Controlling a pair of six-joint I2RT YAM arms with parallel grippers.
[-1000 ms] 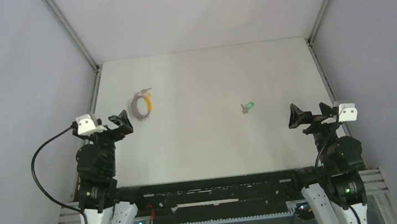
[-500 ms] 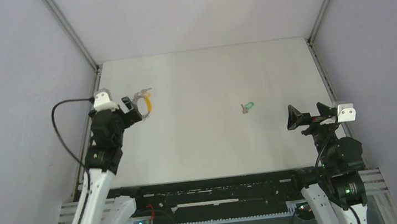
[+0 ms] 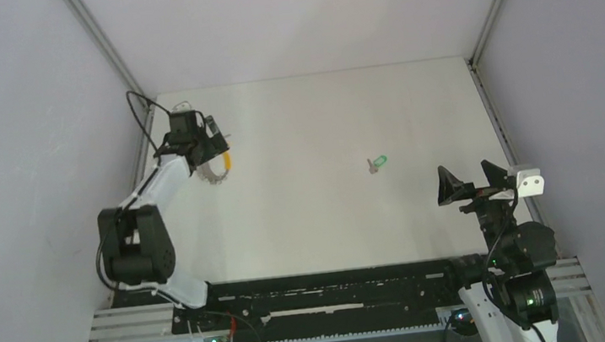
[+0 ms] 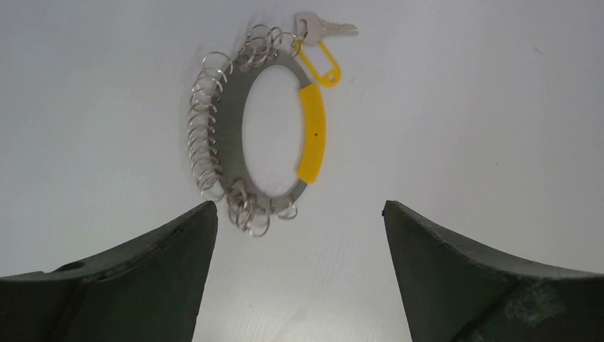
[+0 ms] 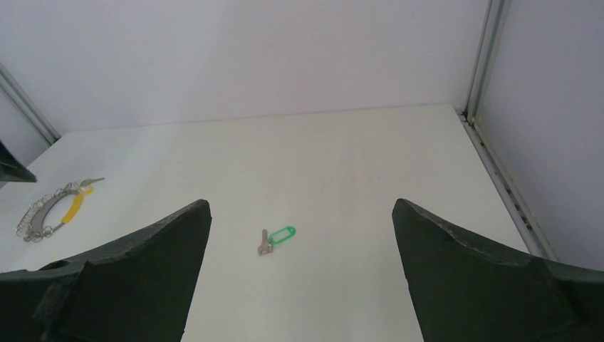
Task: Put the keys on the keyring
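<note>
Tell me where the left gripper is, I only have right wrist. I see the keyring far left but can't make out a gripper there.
Observer: Left wrist shows the left gripper open over the keyring, fingers either side of its near end. No contact visible.
Operator: Yellow key on it already?
Observer: Looks so. The yellow-tagged key hangs from a small ring at the keyring's far end.
Operator: Then what's the yellow strip I see on the ring?
Observer: A yellow sleeve over one side of the rim. The opposite side carries a row of small split rings.
</note>
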